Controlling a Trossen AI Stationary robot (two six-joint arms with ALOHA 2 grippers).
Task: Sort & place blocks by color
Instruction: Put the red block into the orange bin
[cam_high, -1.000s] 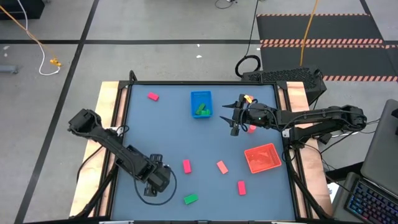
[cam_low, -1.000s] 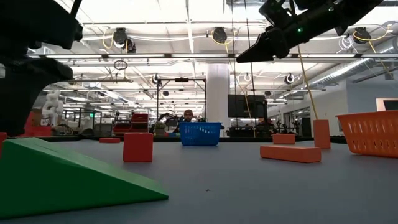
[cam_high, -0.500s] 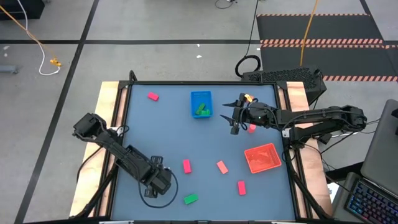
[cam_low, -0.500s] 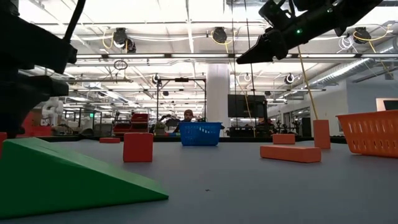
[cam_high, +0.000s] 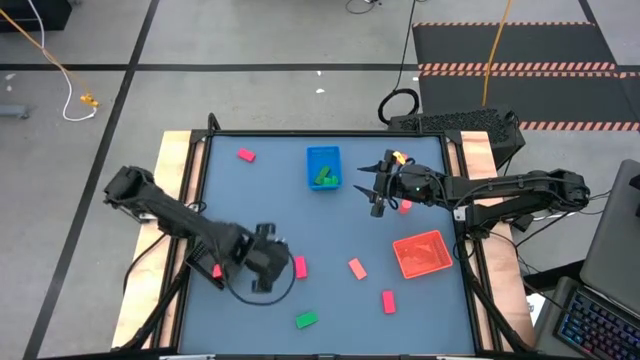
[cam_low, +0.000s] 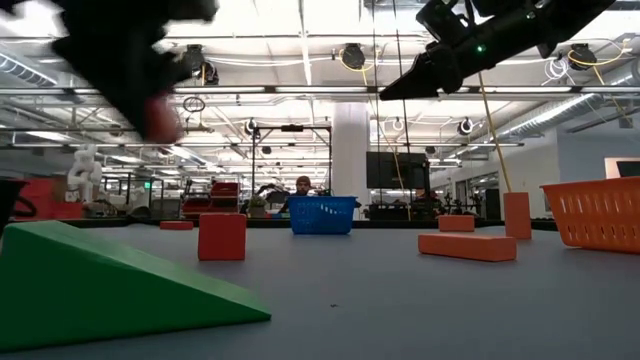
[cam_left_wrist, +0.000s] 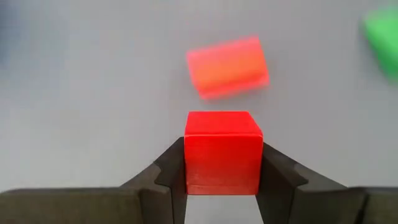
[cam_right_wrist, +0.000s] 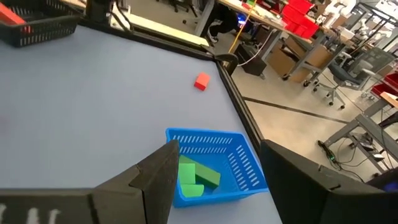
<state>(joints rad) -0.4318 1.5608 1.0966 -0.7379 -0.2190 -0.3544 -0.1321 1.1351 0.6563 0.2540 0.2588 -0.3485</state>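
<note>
My left gripper (cam_left_wrist: 222, 182) is shut on a small red block (cam_left_wrist: 222, 149) above the near-left part of the table (cam_high: 268, 268); the low view shows it blurred and aloft (cam_low: 158, 115). Loose blocks lie on the table: pink (cam_high: 300, 267), salmon (cam_high: 357, 268), red (cam_high: 389, 301), green (cam_high: 306, 320) and pink far back (cam_high: 246, 155). Green blocks (cam_right_wrist: 196, 177) lie in the blue tray (cam_high: 323, 158). My right gripper (cam_high: 372, 190) hangs open in the air, right of the blue tray. My left gripper pinches the red block by two opposite side faces (cam_left_wrist: 191, 155) between its two fingers. The fingers come slanting down from above. The block sits square between them, lifted clear of the table.
A red tray (cam_high: 422, 254) stands at the right edge. A black tray (cam_high: 205, 268) with a red block in it sits under my left arm. Another block (cam_high: 405, 207) lies below my right arm. Bare table shows in the middle, between the trays.
My left gripper has risen from the near-left corner and swung toward the table's right and far side. It now stands beside the pink block, and a red block shows between its fingers, lifted clear of the table.
</note>
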